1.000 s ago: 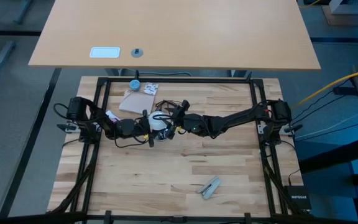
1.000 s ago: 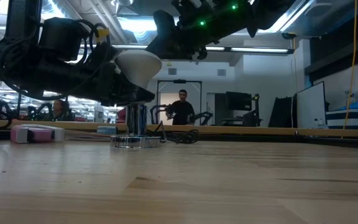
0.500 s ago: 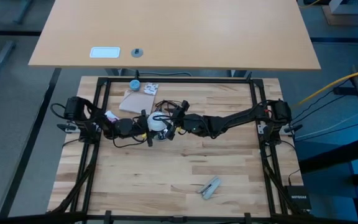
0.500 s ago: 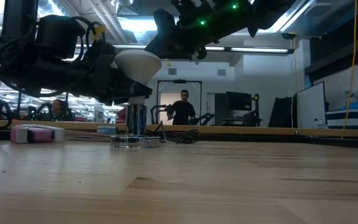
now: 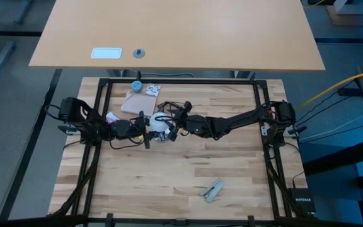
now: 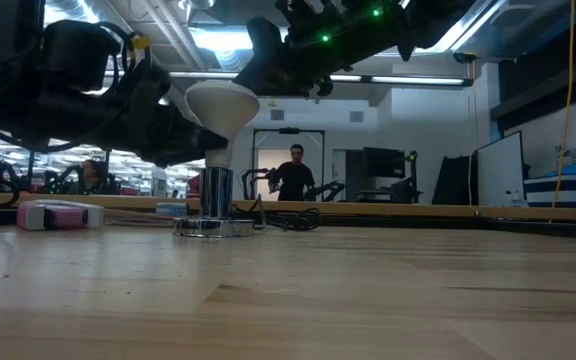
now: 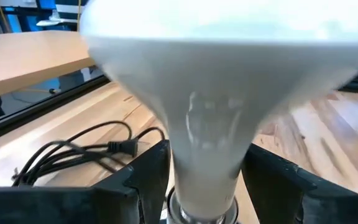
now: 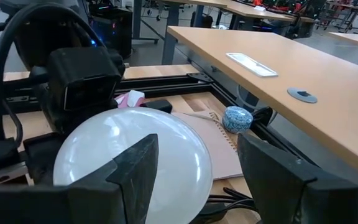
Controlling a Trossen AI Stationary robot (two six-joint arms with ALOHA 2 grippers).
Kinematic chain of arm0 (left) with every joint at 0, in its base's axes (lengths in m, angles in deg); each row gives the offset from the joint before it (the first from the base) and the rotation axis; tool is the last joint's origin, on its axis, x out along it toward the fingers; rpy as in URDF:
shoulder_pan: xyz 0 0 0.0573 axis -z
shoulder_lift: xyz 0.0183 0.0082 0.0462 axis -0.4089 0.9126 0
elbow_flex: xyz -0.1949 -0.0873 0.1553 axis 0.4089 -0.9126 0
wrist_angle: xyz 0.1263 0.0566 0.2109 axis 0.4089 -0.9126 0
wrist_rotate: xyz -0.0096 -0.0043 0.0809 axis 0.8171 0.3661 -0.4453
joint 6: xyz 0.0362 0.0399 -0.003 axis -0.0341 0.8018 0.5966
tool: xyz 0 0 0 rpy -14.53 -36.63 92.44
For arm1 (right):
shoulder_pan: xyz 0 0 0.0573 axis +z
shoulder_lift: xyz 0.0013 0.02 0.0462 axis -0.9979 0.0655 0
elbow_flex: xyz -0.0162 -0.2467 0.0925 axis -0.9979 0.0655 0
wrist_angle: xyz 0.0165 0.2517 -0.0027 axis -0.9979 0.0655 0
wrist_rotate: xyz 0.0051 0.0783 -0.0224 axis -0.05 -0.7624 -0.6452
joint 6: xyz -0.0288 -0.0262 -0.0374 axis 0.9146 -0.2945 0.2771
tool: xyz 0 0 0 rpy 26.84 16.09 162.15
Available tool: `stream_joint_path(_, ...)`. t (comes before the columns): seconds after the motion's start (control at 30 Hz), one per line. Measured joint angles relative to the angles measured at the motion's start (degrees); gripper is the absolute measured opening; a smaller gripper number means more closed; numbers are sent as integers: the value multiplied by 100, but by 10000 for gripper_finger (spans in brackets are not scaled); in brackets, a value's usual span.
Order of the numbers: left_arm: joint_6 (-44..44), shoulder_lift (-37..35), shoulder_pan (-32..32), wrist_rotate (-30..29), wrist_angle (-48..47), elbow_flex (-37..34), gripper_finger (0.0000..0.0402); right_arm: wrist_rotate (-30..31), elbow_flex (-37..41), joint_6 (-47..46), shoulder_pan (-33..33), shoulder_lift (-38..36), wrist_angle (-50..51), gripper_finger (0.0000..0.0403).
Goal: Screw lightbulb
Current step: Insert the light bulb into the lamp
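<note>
The frosted-white lightbulb [image 5: 159,124] stands upright, its neck [image 6: 216,165] down in a shiny silver socket base [image 6: 213,225] with a black cord [image 7: 73,155]. My left gripper [image 6: 183,150] is open at neck height, on the side toward the table's left edge. In the left wrist view its fingers [image 7: 148,180] stand on either side of the neck [image 7: 204,186]. My right gripper [image 8: 197,155] is open just over the globe [image 8: 129,155], coming from the table's right side. It also shows in the high view [image 5: 172,126]. My left gripper has one finger on each side of the bulb's neck, level, from the table's left. I cannot tell whether they touch it. My right gripper has one finger [image 8: 135,168] in front of the globe and the other [image 8: 278,180] clear of it. I cannot tell whether it touches the globe.
A blue round cap [image 5: 136,85] and a brown card [image 5: 140,101] lie toward the far edge. A pink-and-white piece [image 6: 58,213] lies at the left, a small grey object [image 5: 213,189] near the front. A person [image 6: 293,175] stands in the room behind.
My left gripper has drawn back from the bulb toward the table's left edge. In the low view the neck, covered before, now shows. The bulb has stayed upright in the socket.
</note>
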Motion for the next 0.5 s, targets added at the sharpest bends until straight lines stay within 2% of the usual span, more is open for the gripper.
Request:
stream_joint_path(0.33, -57, 0, 0, 95, -8, 66, 182, 2, 2, 6, 0, 0, 3, 225)
stream_joint_path(0.5, -133, 0, 0, 93, -19, 64, 152, 9, 2, 108, 0, 0, 1, 225)
